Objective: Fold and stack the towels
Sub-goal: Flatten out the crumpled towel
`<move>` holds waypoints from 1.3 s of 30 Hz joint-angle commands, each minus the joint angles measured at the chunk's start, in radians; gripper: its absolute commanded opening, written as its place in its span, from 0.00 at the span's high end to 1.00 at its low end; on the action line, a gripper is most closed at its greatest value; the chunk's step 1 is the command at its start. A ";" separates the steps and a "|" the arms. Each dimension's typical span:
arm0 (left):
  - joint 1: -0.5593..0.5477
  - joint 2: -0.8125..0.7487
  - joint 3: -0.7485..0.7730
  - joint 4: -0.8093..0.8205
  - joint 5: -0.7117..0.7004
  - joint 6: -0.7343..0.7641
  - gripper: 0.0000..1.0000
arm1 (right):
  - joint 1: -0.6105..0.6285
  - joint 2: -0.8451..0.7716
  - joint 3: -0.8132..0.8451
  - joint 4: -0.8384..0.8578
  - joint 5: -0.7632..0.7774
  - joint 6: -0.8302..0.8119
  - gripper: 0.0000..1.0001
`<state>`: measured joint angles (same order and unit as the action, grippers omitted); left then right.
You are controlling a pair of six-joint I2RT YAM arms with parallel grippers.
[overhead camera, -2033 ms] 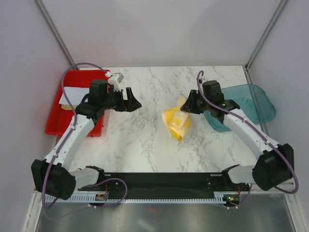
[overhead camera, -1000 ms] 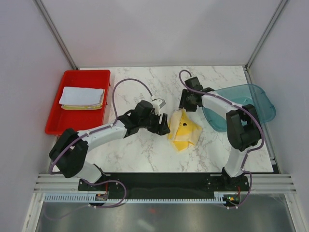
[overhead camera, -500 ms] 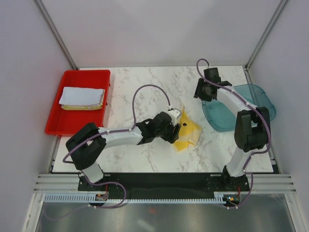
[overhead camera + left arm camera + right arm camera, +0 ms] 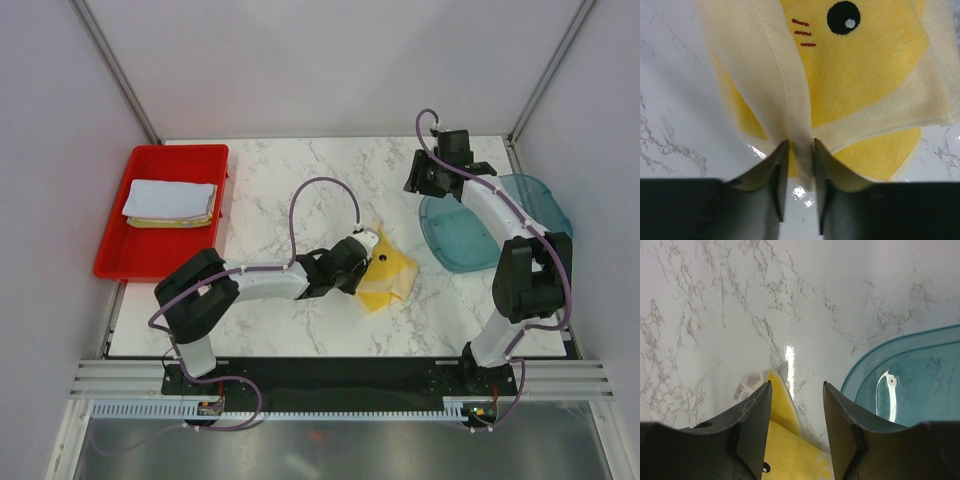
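A yellow towel (image 4: pixel 392 272) with a cartoon face lies crumpled on the marble table, right of centre. My left gripper (image 4: pixel 360 266) is at its left edge. In the left wrist view that gripper (image 4: pixel 799 149) is shut on the towel's cream hem (image 4: pixel 790 95), and the yellow cloth (image 4: pixel 865 70) spreads out beyond it. My right gripper (image 4: pixel 420 186) hovers behind the towel, open and empty. From the right wrist, the gripper (image 4: pixel 796 386) looks down on the towel's far corner (image 4: pixel 785 440). Folded white and yellow towels (image 4: pixel 170 200) are stacked in the tray.
The red tray (image 4: pixel 112 262) stands at the left edge of the table. A translucent teal bin (image 4: pixel 490 240) lies at the right, close to my right arm, and its rim (image 4: pixel 920 375) shows in the right wrist view. Booth walls enclose the table.
My left gripper slid right onto the towel's edge and closed on the hem. My right gripper let go of the towel and drew back toward the far right.
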<state>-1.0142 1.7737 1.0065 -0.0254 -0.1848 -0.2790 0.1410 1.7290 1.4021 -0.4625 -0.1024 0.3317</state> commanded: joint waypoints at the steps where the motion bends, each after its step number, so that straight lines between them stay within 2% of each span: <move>1: -0.009 -0.014 0.027 -0.033 -0.051 0.044 0.76 | 0.002 -0.005 0.043 0.033 -0.078 -0.103 0.47; 3: -0.007 -0.028 0.027 -0.080 -0.065 0.063 0.93 | 0.002 0.006 0.070 0.038 -0.138 -0.149 0.46; 4: -0.003 -0.040 0.021 -0.090 -0.073 0.081 0.98 | 0.002 0.018 0.077 0.056 -0.167 -0.172 0.45; 6: 0.035 -0.106 -0.020 -0.076 -0.011 0.116 0.98 | 0.003 0.021 0.051 0.134 -0.299 -0.218 0.40; 8: 0.090 -0.175 -0.046 -0.065 0.072 0.141 0.98 | 0.009 0.014 -0.003 0.186 -0.451 -0.380 0.35; 9: 0.165 -0.197 -0.072 -0.053 0.187 0.146 0.98 | 0.015 0.007 -0.044 0.214 -0.547 -0.445 0.35; 10: 0.196 -0.210 -0.078 -0.048 0.246 0.149 0.98 | 0.025 0.007 -0.060 0.220 -0.557 -0.555 0.35; 16: 0.305 -0.148 0.024 -0.137 0.357 0.158 0.98 | 0.049 0.049 -0.077 0.211 -0.729 -0.799 0.38; 17: 0.315 -0.139 0.033 -0.152 0.360 0.159 0.98 | 0.049 0.049 -0.077 0.200 -0.735 -0.883 0.37; 25: 0.410 -0.113 0.064 -0.131 0.390 0.164 0.98 | 0.049 0.107 -0.069 0.099 -0.766 -1.204 0.33; 28: 0.424 -0.086 0.096 -0.133 0.389 0.182 0.98 | 0.051 0.202 0.049 -0.104 -0.764 -1.336 0.32; 30: 0.425 -0.065 0.115 -0.131 0.389 0.199 0.98 | 0.054 0.263 0.121 -0.207 -0.754 -1.378 0.33; 39: 0.442 0.009 0.165 -0.107 0.383 0.277 0.98 | 0.054 0.403 0.253 -0.309 -0.697 -1.425 0.33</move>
<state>-0.5846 1.7584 1.1149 -0.1638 0.1867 -0.0731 0.1940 2.0937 1.5757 -0.6983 -0.7879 -1.0122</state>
